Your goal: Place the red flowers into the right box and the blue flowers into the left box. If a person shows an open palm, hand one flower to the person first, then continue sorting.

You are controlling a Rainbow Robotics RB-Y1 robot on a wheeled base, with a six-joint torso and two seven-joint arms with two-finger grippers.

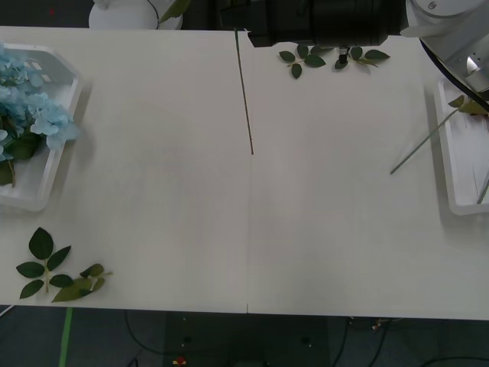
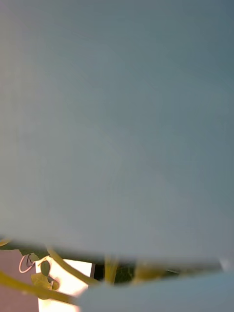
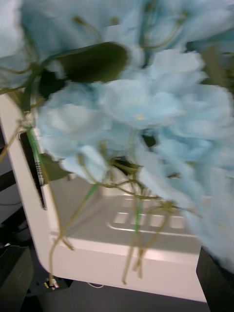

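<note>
Broadly, the white table is the largest thing in the front view, two panels meeting at a seam down the middle, with its near edge running along the bottom and a wide bare stretch between the two trays.

At the table's left edge sits the left box, partly cut off by the frame. The blue flowers lie in it, heads bunched toward the far end and spilling up to its right rim, dark leaves and stems trailing toward the near end. The left wrist view sees the same blue heads close up, with thin stems hanging down over the white rim of the tray.

At the table's right edge is the right box, its long axis running away from the robot. The right arm reaches over its far end, and the right gripper is closed. A long green stem slants from above that box down-left onto the open table, its free tip pointing toward the table's middle. The flower head on it is hidden.

A thin dark stem hangs from the right gripper at the far side. Loose leaf sprigs lie near the far edge, and more loose leaves sit at the near left corner.

Black left-gripper fingers sit apart at the left wrist view's lower corners, holding nothing.
</note>
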